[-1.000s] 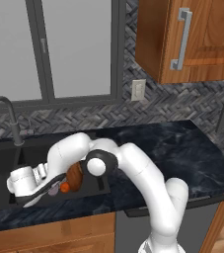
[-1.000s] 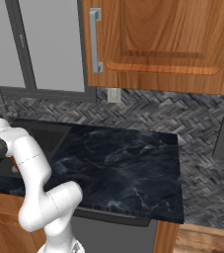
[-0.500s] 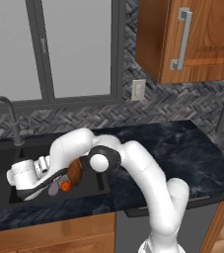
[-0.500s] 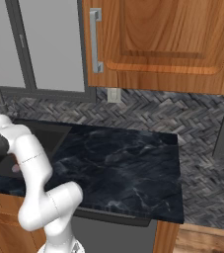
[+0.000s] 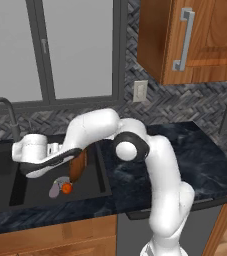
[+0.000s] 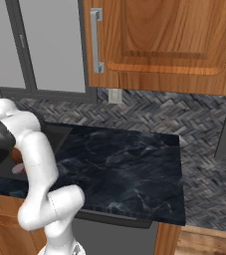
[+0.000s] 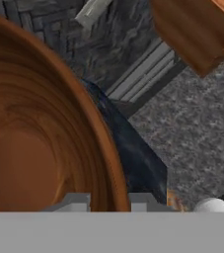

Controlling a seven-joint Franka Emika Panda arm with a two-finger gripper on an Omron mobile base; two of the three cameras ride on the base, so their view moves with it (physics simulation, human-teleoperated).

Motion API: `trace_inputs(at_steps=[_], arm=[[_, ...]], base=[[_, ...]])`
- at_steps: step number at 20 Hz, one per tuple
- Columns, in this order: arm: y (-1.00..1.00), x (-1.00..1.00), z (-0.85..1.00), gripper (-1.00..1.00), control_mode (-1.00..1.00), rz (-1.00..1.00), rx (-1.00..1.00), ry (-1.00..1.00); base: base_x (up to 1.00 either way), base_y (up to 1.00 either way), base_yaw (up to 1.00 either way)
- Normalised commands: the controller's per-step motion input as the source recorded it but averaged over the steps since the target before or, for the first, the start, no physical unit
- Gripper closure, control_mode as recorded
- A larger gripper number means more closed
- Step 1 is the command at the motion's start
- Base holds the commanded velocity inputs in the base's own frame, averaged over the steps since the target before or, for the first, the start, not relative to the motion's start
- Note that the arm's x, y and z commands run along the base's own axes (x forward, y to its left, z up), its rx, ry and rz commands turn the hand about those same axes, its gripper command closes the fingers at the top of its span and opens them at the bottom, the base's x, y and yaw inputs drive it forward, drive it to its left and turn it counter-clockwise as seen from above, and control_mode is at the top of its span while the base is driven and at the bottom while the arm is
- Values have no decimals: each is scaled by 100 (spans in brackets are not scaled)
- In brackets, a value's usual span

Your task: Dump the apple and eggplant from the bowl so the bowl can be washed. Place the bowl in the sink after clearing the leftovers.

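You have the bowl point(image 5: 78, 165) tipped up on its edge over the right basin of the sink point(image 5: 15, 192), its brown wooden wall showing just behind the white hand. In the hand view the bowl point(image 7: 39, 143) shows you its glossy reddish-brown inside, and nothing lies in it. The gripper point(image 7: 109, 201) is clamped on the bowl's rim: one finger sits inside the wall, the other outside it, with the rim running between them.

Look down into the same basin and you find what it carried. The apple point(image 5: 66, 188), small and red-orange, rests on the black floor of the basin, and the eggplant point(image 5: 57, 184), pale greyish-purple, lies touching it on its left. Both sit just below the tilted bowl.

The dark gooseneck faucet point(image 5: 5, 112) curves up at the back of the sink, to the left of the hand. The dark marble counter point(image 6: 114, 169) stretches away to the right of the sink.
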Motion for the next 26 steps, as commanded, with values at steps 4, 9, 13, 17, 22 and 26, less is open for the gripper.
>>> trace_inputs(at_steps=[4, 9, 13, 17, 22, 26], arm=[[-83, -68, 94, 100, -100, 1, 46, -20], [-89, -88, 100, 100, -100, 2, 49, -22], [-100, -99, 99, 100, -100, 7, 57, -27], [-100, -98, 99, 100, -100, 8, 62, -21], [-100, -94, 85, 100, -100, 14, 72, -3], [-99, -63, 22, 100, -100, 23, 69, 17]], base=[[0, 0, 0], [0, 0, 0], [0, 0, 0], [0, 0, 0], [0, 0, 0], [0, 0, 0]])
